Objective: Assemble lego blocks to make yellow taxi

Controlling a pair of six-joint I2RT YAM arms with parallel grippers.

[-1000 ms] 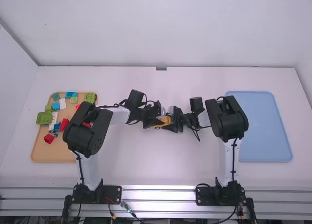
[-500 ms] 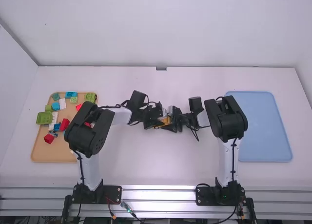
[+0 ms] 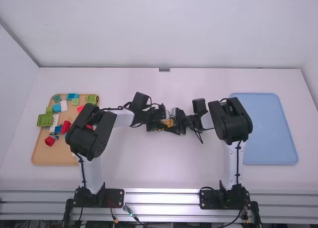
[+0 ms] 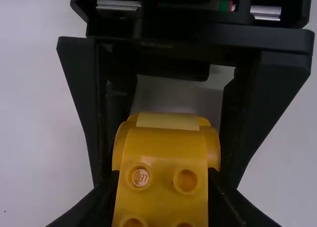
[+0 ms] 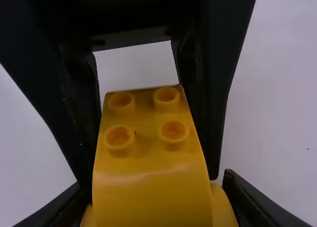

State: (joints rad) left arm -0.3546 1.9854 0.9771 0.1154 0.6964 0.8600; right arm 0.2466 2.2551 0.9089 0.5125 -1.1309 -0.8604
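Observation:
In the high view, my left gripper (image 3: 161, 124) and my right gripper (image 3: 175, 125) meet over the middle of the table at a yellow car piece (image 3: 169, 122). In the left wrist view, my left gripper (image 4: 161, 204) is part open around the studded end of the yellow car piece (image 4: 166, 158), while the other gripper's fingers flank its rounded end. From the right wrist view, my right gripper (image 5: 156, 202) is shut on the rounded end of the yellow car piece (image 5: 148, 148); black fingers of the left gripper stand along both sides of its four-stud end. The piece's underside is hidden.
At the left of the white table lies a tan tray (image 3: 54, 156) with several loose blocks, including a green block (image 3: 44, 120) and a red block (image 3: 65, 127); the left arm reaches over its right part. A blue tray (image 3: 268, 133) lies at the right.
The left arm has shifted slightly to the right, and its gripper now covers more of the yellow piece in the high view. The right arm's elbow has moved very slightly left.

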